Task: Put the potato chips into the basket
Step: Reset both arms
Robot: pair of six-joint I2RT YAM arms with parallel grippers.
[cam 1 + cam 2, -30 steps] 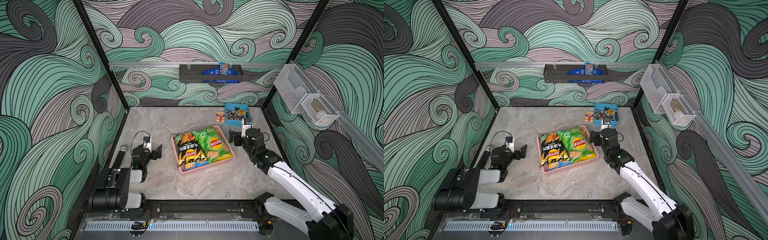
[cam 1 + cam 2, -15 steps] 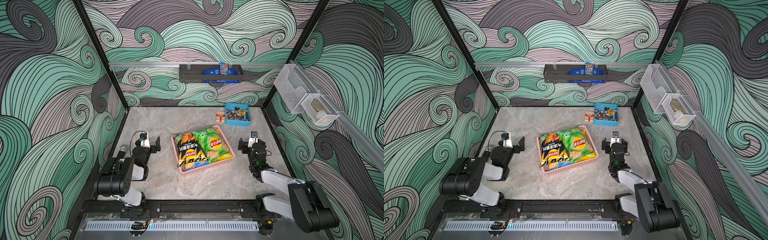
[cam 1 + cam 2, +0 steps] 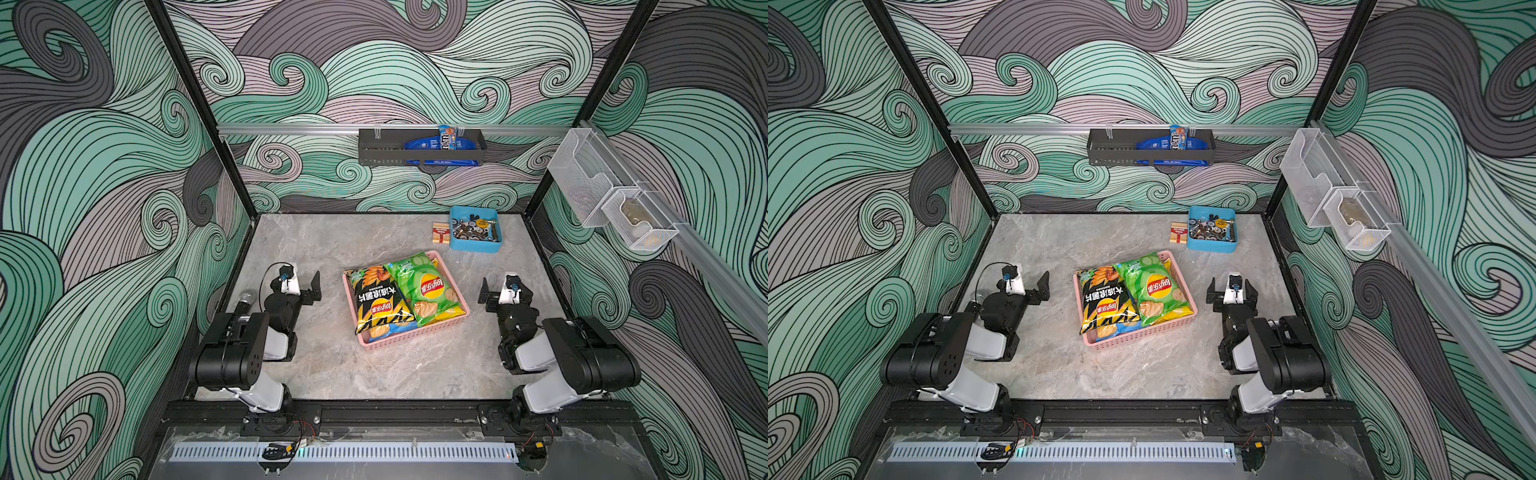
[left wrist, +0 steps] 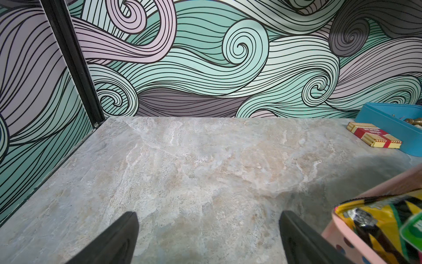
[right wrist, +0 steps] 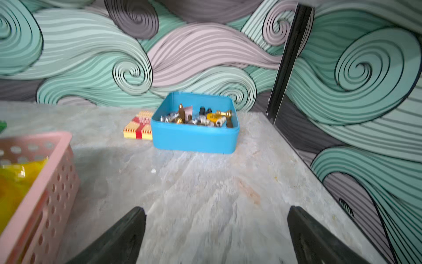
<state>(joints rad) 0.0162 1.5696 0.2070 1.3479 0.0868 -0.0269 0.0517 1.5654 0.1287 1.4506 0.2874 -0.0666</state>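
Observation:
The pink basket [image 3: 413,336] [image 3: 1136,338] sits mid-table and holds the potato chips. A black-and-yellow bag [image 3: 376,301] [image 3: 1104,301] and a light green bag [image 3: 428,291] [image 3: 1156,291] lie side by side on top. A blue bag [image 3: 392,331] and a yellow bag [image 5: 13,180] peek from beneath them. My left gripper [image 3: 294,286] [image 4: 209,214] is open and empty, left of the basket, over bare table. My right gripper [image 3: 505,291] [image 5: 217,210] is open and empty, right of the basket. Both arms are folded back near the front rail. The left wrist view catches the basket's corner [image 4: 338,237].
A blue tray [image 3: 476,247] [image 5: 194,139] of metal hardware stands at the back right. A small red box [image 3: 441,232] [image 4: 374,137] lies beside it. A dark rack [image 3: 419,145] hangs on the back wall, clear bins [image 3: 598,195] on the right wall.
The right arm has drawn back toward the front and folded. The right gripper left the basket's far right corner and now sits beside the basket. Both grippers stay open.

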